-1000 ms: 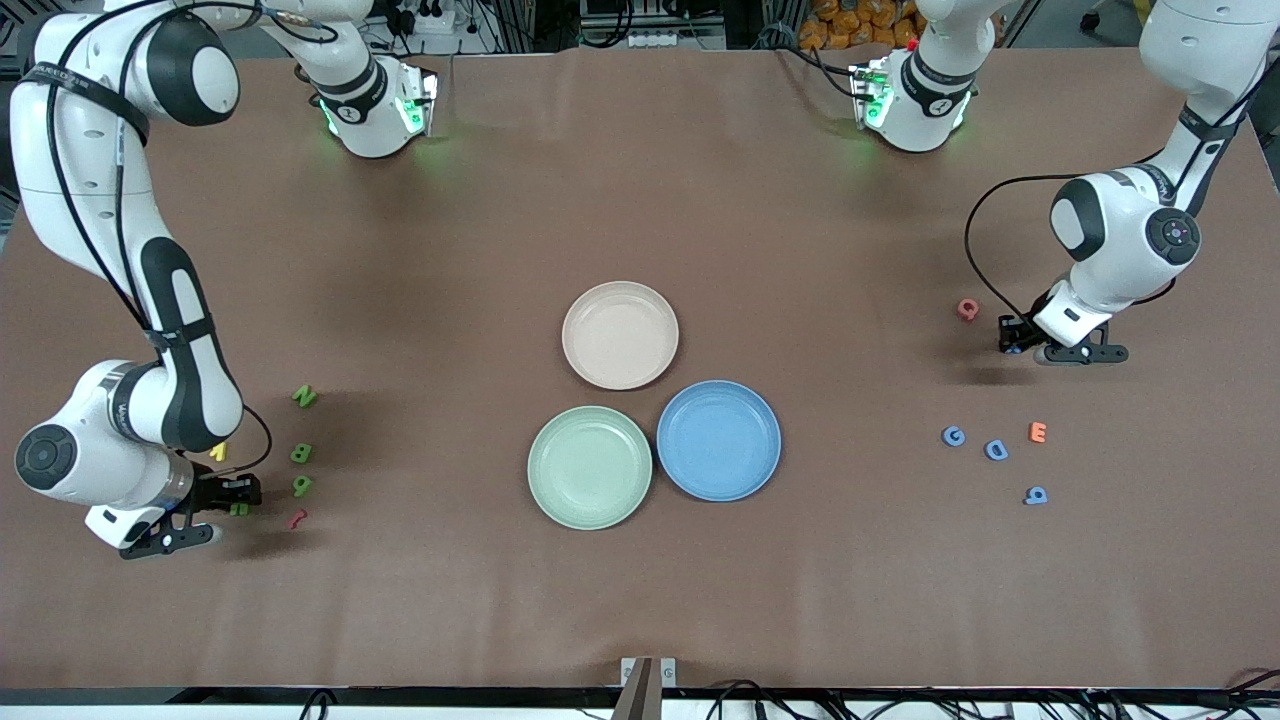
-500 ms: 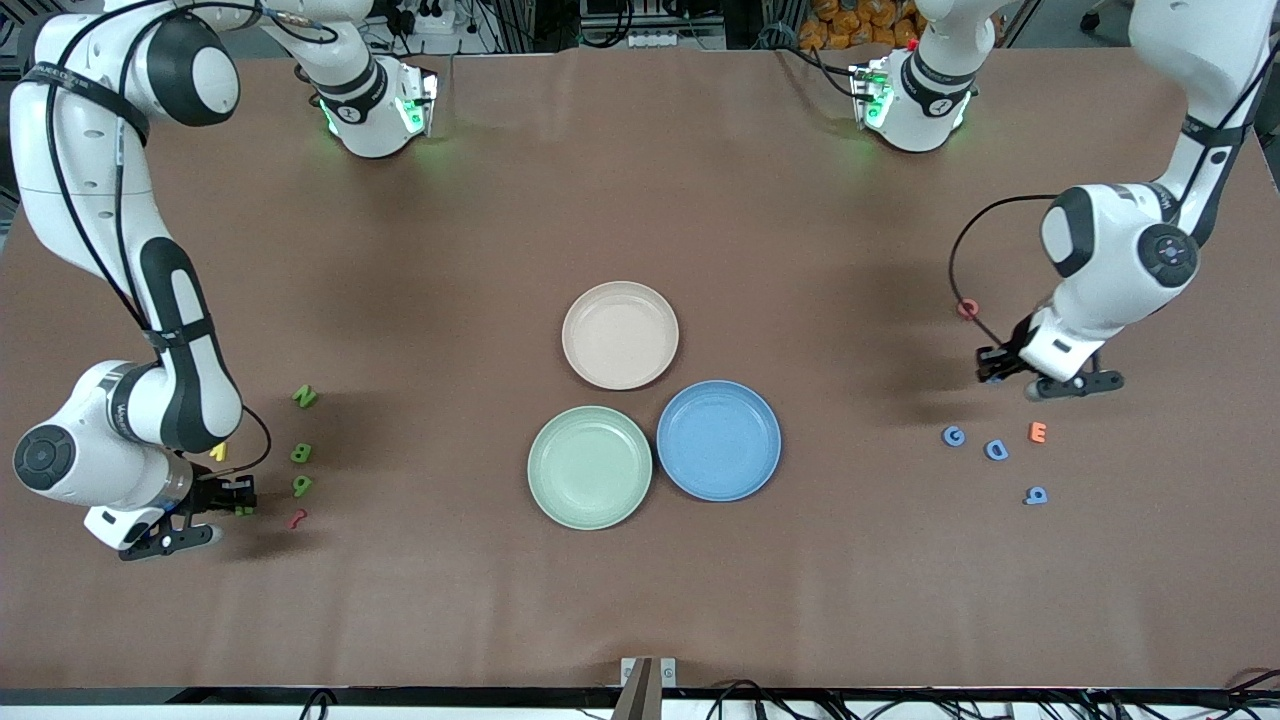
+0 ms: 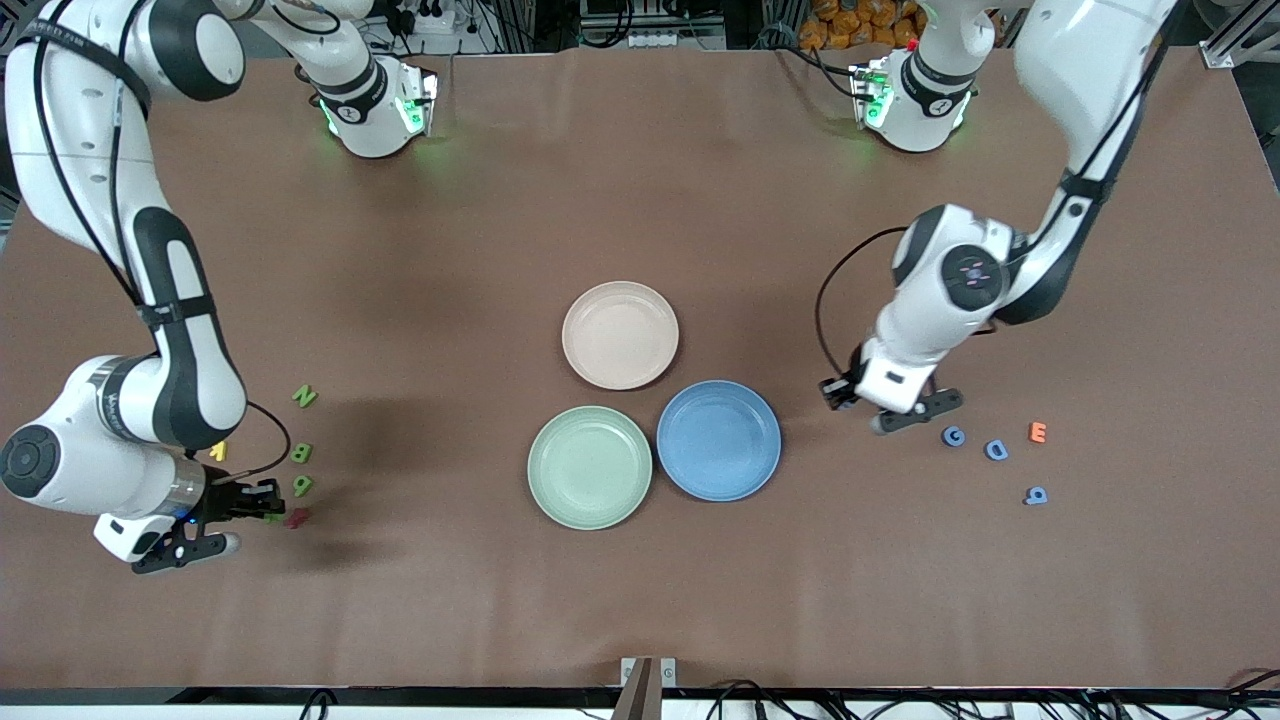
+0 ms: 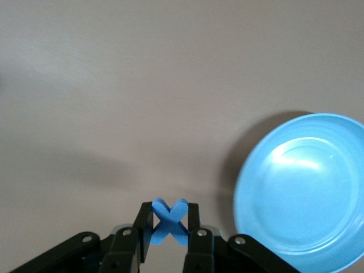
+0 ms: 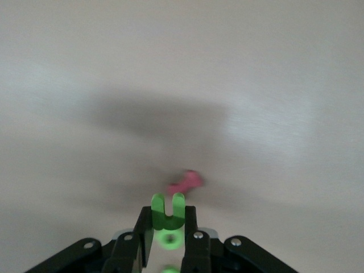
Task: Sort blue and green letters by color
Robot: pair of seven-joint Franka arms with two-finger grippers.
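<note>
My left gripper (image 3: 838,393) is shut on the blue X (image 4: 169,219) and holds it above the table, between the blue plate (image 3: 718,440) and the blue G (image 3: 953,436). The blue plate also shows in the left wrist view (image 4: 301,193). Blue D (image 3: 996,450) and 9 (image 3: 1036,495) lie beside the G. My right gripper (image 3: 263,497) is shut on the green U (image 5: 168,211), just above the table by the dark red squiggle (image 3: 297,517). Green N (image 3: 304,396), B (image 3: 301,453) and 6 (image 3: 302,485) lie close by. The green plate (image 3: 589,467) touches the blue one.
A beige plate (image 3: 620,334) sits farther from the front camera than the green and blue plates. A yellow Y (image 3: 218,451) lies by the right arm's wrist. An orange E (image 3: 1038,432) lies beside the D. The pink Q is hidden by the left arm.
My left gripper has carried the blue X from beside the pink Q toward the blue plate. My right gripper has lifted the green U and shifted slightly toward the squiggle.
</note>
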